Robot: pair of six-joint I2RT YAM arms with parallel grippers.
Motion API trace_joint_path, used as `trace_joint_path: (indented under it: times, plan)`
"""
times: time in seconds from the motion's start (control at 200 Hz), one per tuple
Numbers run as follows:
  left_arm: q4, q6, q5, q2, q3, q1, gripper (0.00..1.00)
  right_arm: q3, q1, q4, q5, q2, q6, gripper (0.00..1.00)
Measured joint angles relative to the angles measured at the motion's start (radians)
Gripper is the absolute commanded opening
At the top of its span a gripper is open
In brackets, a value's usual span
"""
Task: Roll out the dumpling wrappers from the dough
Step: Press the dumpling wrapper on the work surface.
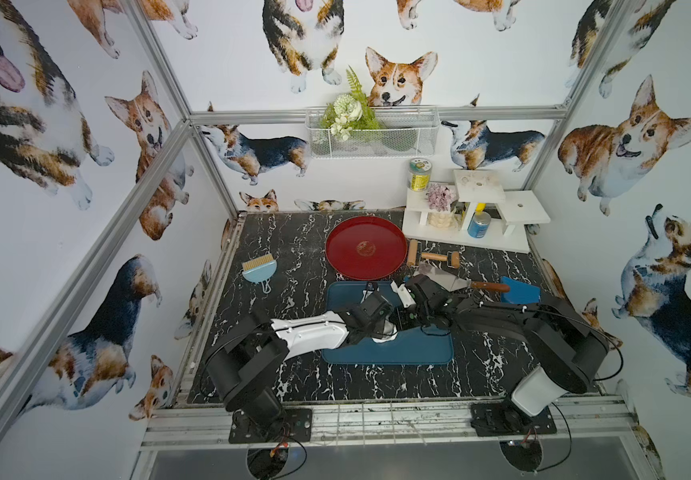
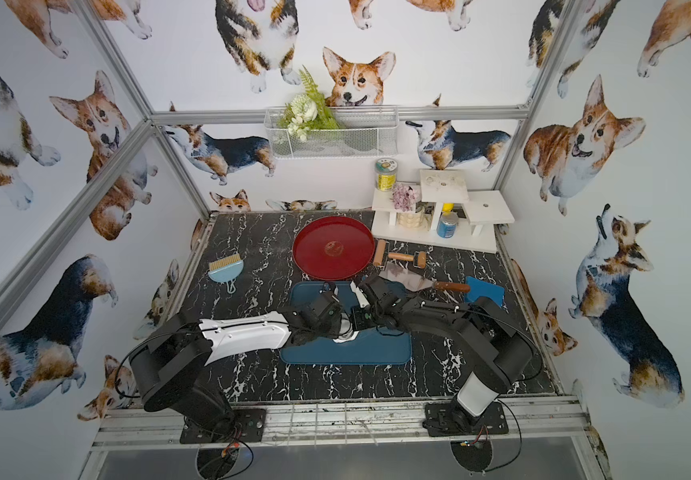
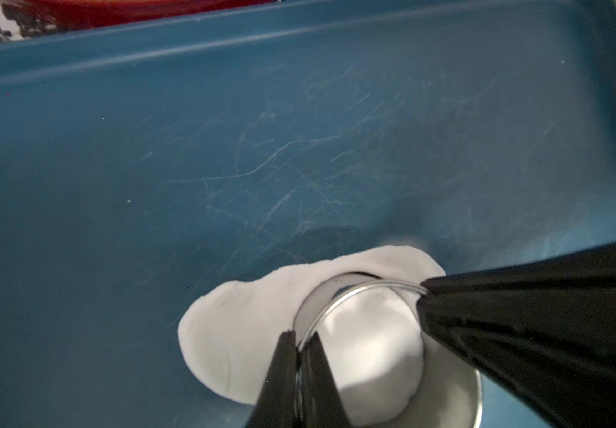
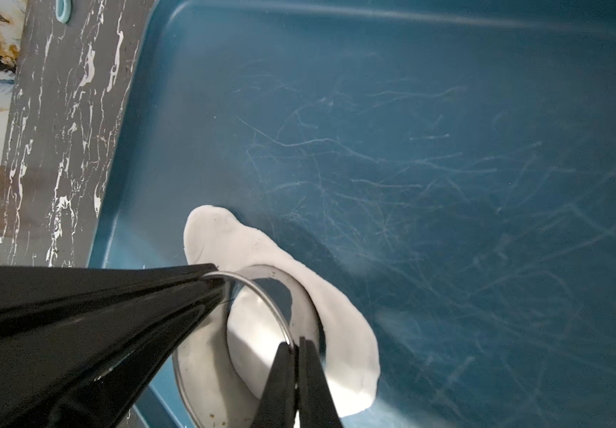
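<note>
On the blue tray (image 3: 188,148), the left gripper (image 3: 301,355) and right gripper (image 4: 297,359) each clamp the metal ring (image 3: 317,304) by its rim atop the dough (image 3: 247,322), with the red plate (image 1: 348,249) and scraper (image 1: 447,279) just beyond.

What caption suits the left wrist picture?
The left gripper and right gripper pinch a ring cutter standing on flattened dough in the blue tray.

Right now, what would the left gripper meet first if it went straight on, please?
The left gripper, shut on the rim of the metal ring, would probably meet the dough beneath it first, then the blue tray; depth is unclear.
</note>
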Motion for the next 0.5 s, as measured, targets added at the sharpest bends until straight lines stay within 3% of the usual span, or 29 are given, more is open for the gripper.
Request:
trace_joint_path:
  times: [0.335, 0.5]
  plan:
    - [-0.018, -0.009, -0.027, 0.031, 0.051, -0.061, 0.00, -0.075, -0.080, 0.006, -0.063, -0.071, -0.034, 0.00]
    - [-0.001, -0.026, -0.026, 0.022, 0.034, -0.060, 0.00, -0.069, -0.071, 0.005, -0.069, -0.061, -0.034, 0.00]
